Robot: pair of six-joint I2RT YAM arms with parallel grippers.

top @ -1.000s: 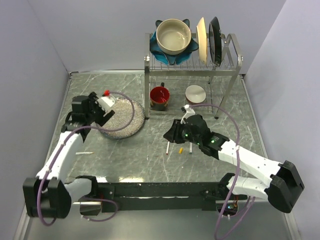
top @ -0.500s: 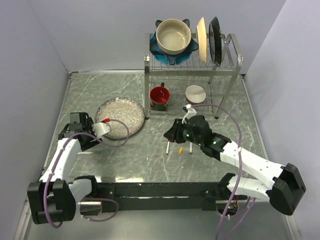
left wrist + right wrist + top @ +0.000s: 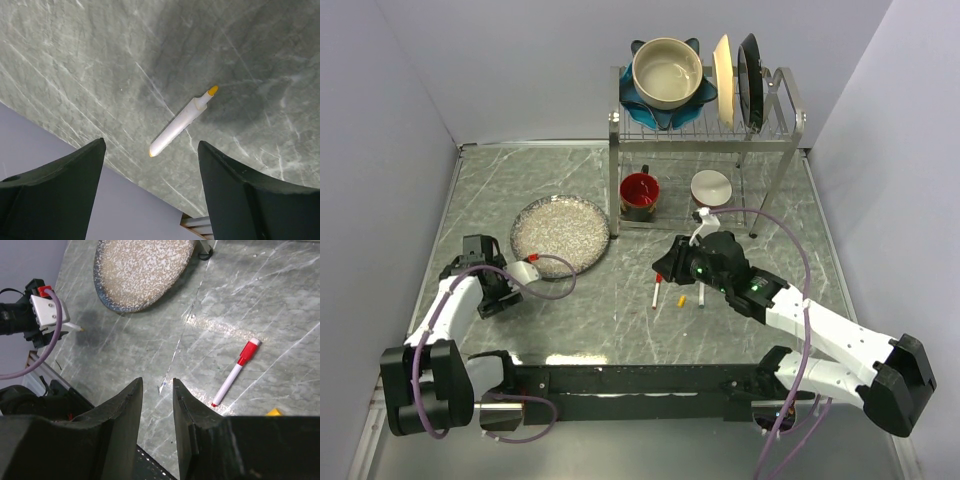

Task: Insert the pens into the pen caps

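Grey marbled stone runs across the table (image 3: 580,300), and the yellow pen (image 3: 182,120) lies flat on it near the left edge, directly under my left fingers (image 3: 60,190). I hold these spread wide with nothing between them, one to each side of the barrel, which I take to be the setup for dropping down and pinching it. In my left wrist view the pen's long axis runs on a diagonal, blunt white end at the lower left and bare yellow tip pointing up to the right. My closing line would therefore cross the barrel at a slant, not squarely. My right fingers (image 3: 120,415) hover over the middle of the table with only a narrow gap, holding nothing. They are near the red pen (image 3: 234,374) and the yellow cap (image 3: 682,298), probably placed to take that cap. The red pen also lies flat and diagonal, its wide red end at the upper right. It looks capped, though I cannot be sure.
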